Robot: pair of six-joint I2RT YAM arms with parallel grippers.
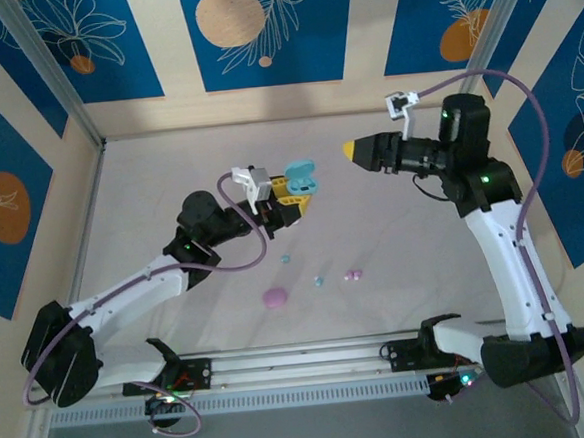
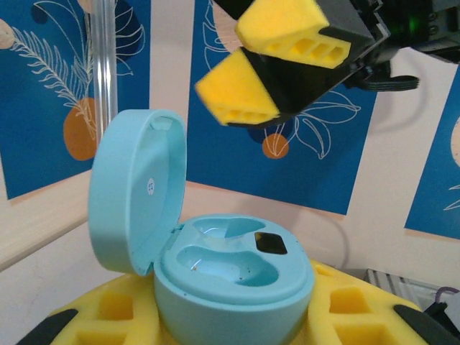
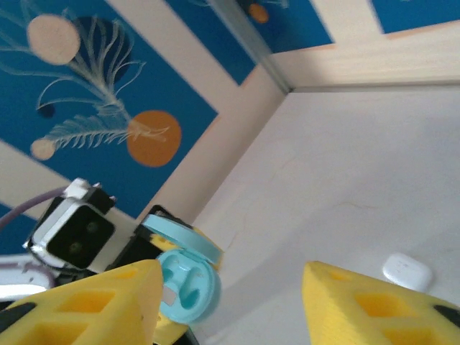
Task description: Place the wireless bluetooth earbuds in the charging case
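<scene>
Top external: left end effector (image 1: pixel 295 189) clamps open teal pebble-shaped case (image 1: pixel 302 174), right end effector (image 1: pixel 350 151) apart nearby; right wrist catches a white rounded case (image 3: pixel 407 270) on the table (image 3: pixel 359 144).

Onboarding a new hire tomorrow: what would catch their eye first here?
An open teal charging case, lid up and wells empty, is clamped in the left gripper above the table. The right gripper hangs close beside it, jaws apart, holding nothing. On the surface below lie a pink case and tiny scattered earbuds.
</scene>
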